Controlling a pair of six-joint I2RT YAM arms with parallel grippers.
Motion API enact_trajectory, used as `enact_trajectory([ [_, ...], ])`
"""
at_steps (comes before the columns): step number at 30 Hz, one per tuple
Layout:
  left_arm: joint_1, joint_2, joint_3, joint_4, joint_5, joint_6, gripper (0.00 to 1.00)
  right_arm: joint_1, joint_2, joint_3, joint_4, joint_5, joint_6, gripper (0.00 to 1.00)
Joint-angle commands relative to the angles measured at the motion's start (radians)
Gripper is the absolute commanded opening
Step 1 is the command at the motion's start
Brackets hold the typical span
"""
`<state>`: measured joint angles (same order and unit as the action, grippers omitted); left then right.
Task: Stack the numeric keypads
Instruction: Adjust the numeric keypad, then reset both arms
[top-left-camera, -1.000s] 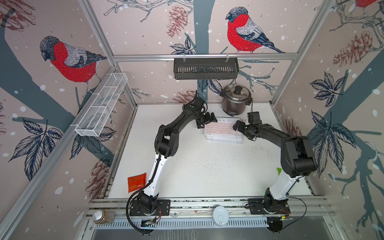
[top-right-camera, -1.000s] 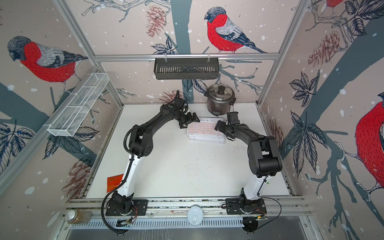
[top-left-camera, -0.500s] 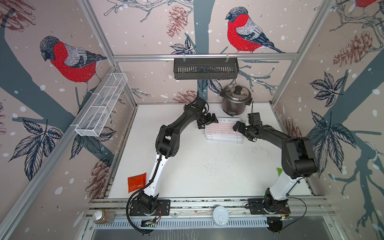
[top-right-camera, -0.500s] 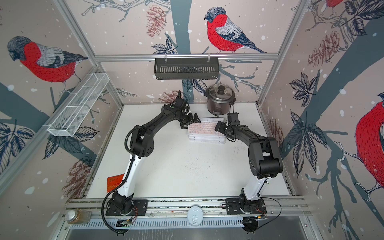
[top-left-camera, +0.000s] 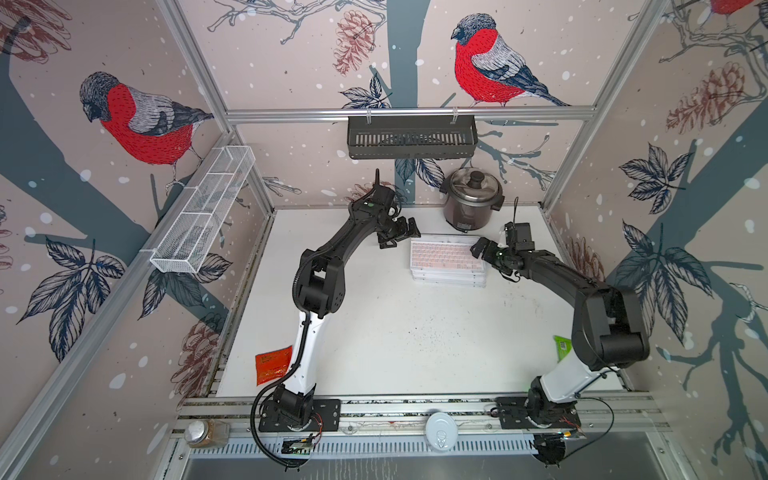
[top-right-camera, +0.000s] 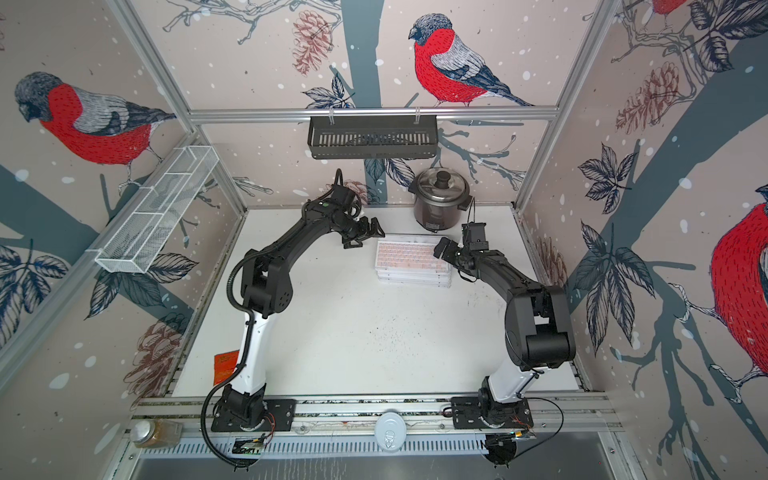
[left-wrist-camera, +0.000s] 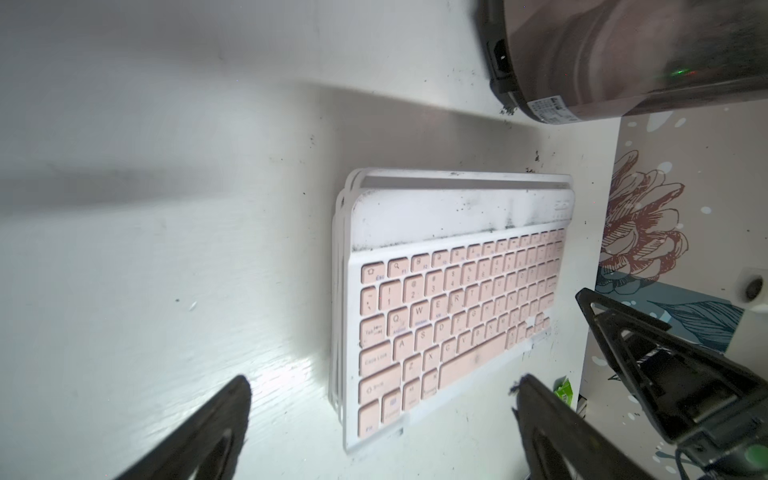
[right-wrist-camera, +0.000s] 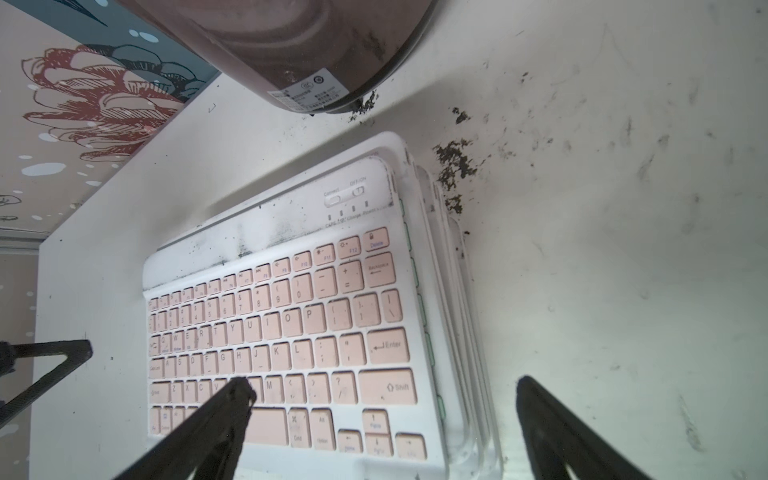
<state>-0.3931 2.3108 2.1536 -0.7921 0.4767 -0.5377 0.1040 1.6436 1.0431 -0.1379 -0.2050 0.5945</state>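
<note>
**Grippers.** The left gripper (left-wrist-camera: 380, 381) had its jaws wide apart with nothing between them. In both top views it hung just off the left end of the pile, clear of it. The right gripper (right-wrist-camera: 384, 384) was likewise spread and gripped nothing. One of its fingers (right-wrist-camera: 232, 411) lay over the pink keys of the top keypad (right-wrist-camera: 291, 332), and the other sat over bare table past the pile's right edge. The finger was clear of the keys.

**Location.** The numeric keypads (top-left-camera: 446, 259) sat in one pile on the white table (top-left-camera: 415, 332), toward the back. They lay between the two grippers and just in front of the rice cooker (top-left-camera: 471, 203).

**Containers.**
- The rice cooker had its lid on, so the inside was hidden.
- The black slotted basket (top-left-camera: 411, 137) hung from the back rail; its contents could not be made out.
- The white wire basket (top-left-camera: 203, 208) on the left wall was divided into compartments; its contents could not be made out through the mesh.
- The jar (top-left-camera: 205, 432) at the front rail had a metal lid and held something brownish.

**Keypads, appearance.** The top keypad had a white frame, pastel pink keys and dark smudges along the blank strip above the keys. The lower frames were staggered and showed past its right and near edges. The right wrist view showed a mint green edge directly under it. The layer count could not be fixed.

Dark crumbs (right-wrist-camera: 453, 160) lay on the table by the pile's corner nearest the cooker.

**Elsewhere.** A red packet (top-left-camera: 272, 363) lay by the left arm's base and a green packet (top-left-camera: 562, 347) beside the right arm.
</note>
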Motion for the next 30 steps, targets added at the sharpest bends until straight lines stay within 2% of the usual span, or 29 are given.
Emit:
enact_trajectory([
  [1, 0.031, -0.079, -0.066, 0.034, -0.04, 0.061, 0.99, -0.031, -0.033, -0.007, -0.017, -0.006, -0.019, 1.0],
  [3, 0.045, -0.152, -0.147, 0.083, -0.068, 0.085, 0.99, -0.063, -0.058, -0.017, -0.024, 0.005, -0.021, 1.0],
  [6, 0.064, -0.295, -0.298, 0.168, -0.18, 0.134, 0.99, -0.135, -0.098, -0.042, -0.044, 0.055, -0.02, 1.0],
  [11, 0.145, -0.571, -0.64, 0.404, -0.388, 0.156, 0.99, -0.252, -0.178, -0.126, 0.009, 0.234, -0.003, 1.0],
  [14, 0.209, -0.7, -0.82, 0.517, -0.541, 0.159, 0.99, -0.263, -0.254, -0.225, 0.137, 0.435, -0.005, 1.0],
  [17, 0.276, -0.795, -1.011, 0.66, -0.706, 0.17, 0.99, -0.227, -0.328, -0.361, 0.321, 0.651, -0.057, 1.0],
  [19, 0.322, -0.838, -1.127, 0.747, -0.797, 0.164, 0.99, -0.175, -0.351, -0.46, 0.487, 0.775, -0.139, 1.0],
  [24, 0.358, -0.881, -1.423, 1.077, -1.073, 0.185, 0.99, -0.026, -0.265, -0.64, 0.889, 1.0, -0.367, 1.0],
  [26, 0.365, -0.863, -1.471, 1.143, -1.12, 0.176, 0.99, 0.033, -0.217, -0.661, 0.979, 1.064, -0.417, 1.0],
  [28, 0.367, -0.838, -1.52, 1.265, -1.134, 0.229, 0.99, 0.077, -0.188, -0.701, 1.134, 1.08, -0.486, 1.0],
  [30, 0.385, -0.811, -1.517, 1.272, -1.126, 0.231, 0.99, 0.118, -0.185, -0.721, 1.184, 1.086, -0.515, 1.0],
])
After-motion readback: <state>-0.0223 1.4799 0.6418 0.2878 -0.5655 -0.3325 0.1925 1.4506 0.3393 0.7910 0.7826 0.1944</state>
